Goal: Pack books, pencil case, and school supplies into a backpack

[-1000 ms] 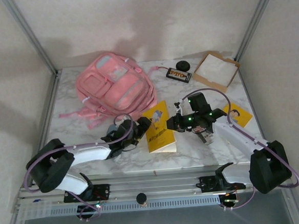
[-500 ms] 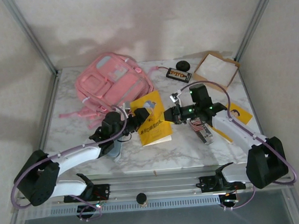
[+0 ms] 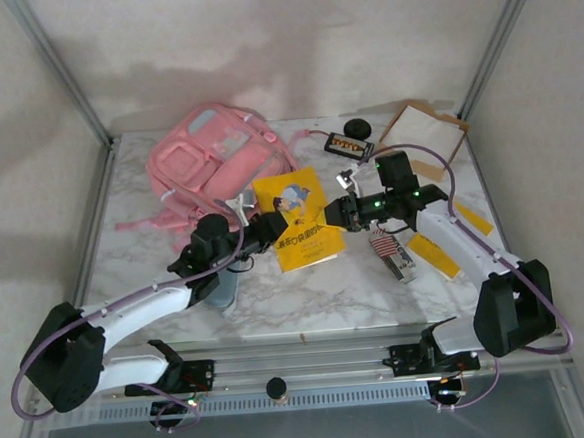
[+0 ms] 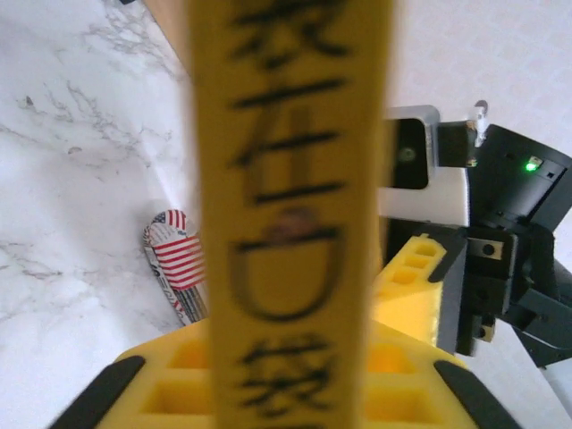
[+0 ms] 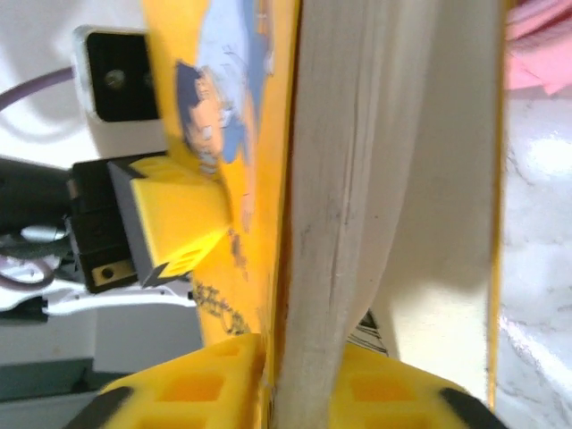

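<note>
Yellow book [image 3: 297, 221] sits further toward 12 o'clock than 0.5 s ago and is tipped up, cover facing the top camera, at 4 o'clock of the backpack [image 3: 218, 164]. Left gripper [image 3: 264, 228] is clamped on its 9 o'clock edge and right gripper [image 3: 345, 211] on its 3 o'clock edge, pads tight on the book. Flag-striped pack [image 3: 391, 251] lies on the marble at 4 o'clock of the book. Second yellow book [image 3: 433, 256] is half under the right arm. Pencil case [image 3: 228, 284] is mostly hidden by the left arm.

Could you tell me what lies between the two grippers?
A yellow book, held at opposite edges by the left gripper and the right gripper; the top view shows it.
</note>
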